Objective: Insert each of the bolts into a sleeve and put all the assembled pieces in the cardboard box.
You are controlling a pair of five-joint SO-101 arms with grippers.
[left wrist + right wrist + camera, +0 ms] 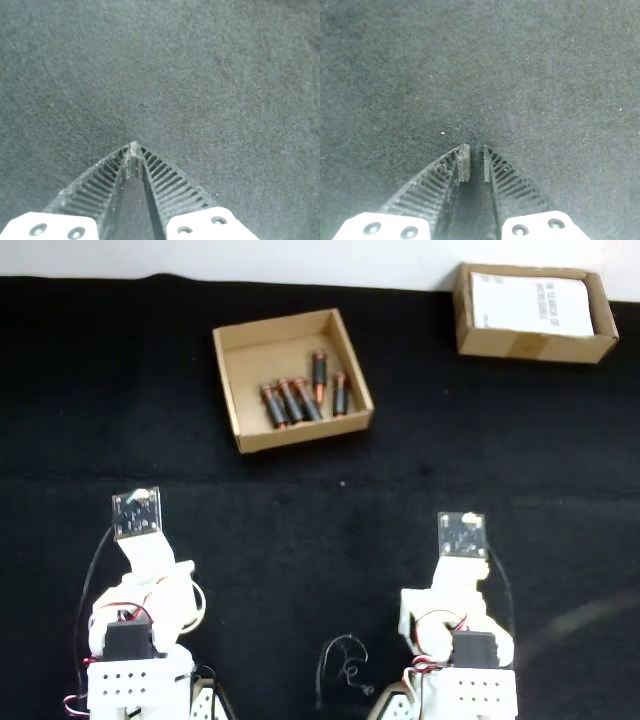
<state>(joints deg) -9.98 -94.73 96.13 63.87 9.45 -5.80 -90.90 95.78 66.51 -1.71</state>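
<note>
The open cardboard box (226, 380) sits at the back centre-left of the black table. Several dark sleeves with copper-coloured bolts in them lie side by side inside it. Both arms are folded back at the table's near edge, the left arm (140, 590) and the right arm (460, 610), well away from the box. My left gripper (133, 148) is shut, tips touching, with nothing in it, over bare black cloth. My right gripper (475, 156) is shut to a narrow slit with nothing between its fingers, also over bare cloth.
A second cardboard box (530, 344) holding a white sheet (530, 302) stands at the back right corner. A thin pale cable (343, 665) curls on the cloth between the two arm bases.
</note>
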